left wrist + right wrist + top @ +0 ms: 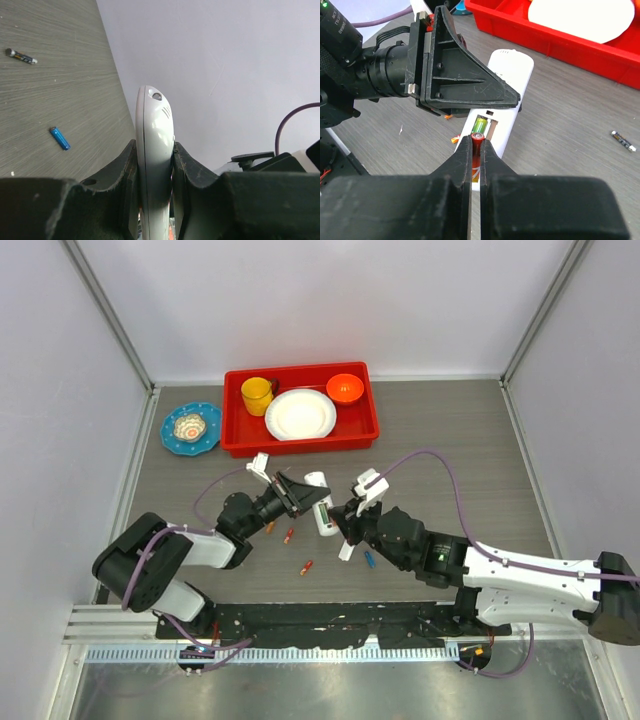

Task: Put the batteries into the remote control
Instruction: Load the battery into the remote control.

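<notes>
At centre-left of the top view, the left gripper (300,498) clamps the remote (322,510) by its front and back. Just right of it, the right gripper (476,142) pinches an orange-red battery (478,150) at the open recess, next to a green cell (480,123) seated inside. Below them, loose batteries (306,567) lie on the table (450,440).

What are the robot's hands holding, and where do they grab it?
The left hand clamps the remote control toward one end. The right hand pinches an orange-red battery by its sides, tip showing.
</notes>
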{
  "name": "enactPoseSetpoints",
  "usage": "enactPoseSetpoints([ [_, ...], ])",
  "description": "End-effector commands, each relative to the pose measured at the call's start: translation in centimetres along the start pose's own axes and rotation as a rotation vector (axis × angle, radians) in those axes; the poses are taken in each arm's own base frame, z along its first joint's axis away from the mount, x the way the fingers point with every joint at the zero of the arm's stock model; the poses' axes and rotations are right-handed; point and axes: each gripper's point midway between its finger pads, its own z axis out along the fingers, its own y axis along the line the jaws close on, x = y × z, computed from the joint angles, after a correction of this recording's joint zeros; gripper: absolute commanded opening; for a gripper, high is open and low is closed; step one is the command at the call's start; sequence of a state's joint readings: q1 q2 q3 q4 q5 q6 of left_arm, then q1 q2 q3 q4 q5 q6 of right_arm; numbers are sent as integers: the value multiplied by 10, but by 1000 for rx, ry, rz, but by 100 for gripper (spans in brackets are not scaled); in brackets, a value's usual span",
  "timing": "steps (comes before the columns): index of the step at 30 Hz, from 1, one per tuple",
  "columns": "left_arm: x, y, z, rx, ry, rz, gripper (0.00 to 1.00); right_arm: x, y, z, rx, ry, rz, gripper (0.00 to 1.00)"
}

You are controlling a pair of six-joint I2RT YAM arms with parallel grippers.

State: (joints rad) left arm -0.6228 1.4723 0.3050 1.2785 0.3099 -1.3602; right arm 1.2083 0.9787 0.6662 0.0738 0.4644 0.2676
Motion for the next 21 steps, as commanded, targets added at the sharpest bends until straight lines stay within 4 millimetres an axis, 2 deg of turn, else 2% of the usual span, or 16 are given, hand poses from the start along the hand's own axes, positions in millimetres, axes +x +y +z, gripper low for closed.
enactPoseSetpoints([
  [1, -14, -75, 3, 292, -35, 49, 0, -28, -3, 3, 31, -126, -19, 1],
  [11, -10, -80, 5, 305, -20, 43, 0, -25, -13, 4, 94, -185, 17, 1],
  [21, -4, -80, 6, 308, -6, 41, 0, -28, -8, 3, 83, -214, 19, 1],
])
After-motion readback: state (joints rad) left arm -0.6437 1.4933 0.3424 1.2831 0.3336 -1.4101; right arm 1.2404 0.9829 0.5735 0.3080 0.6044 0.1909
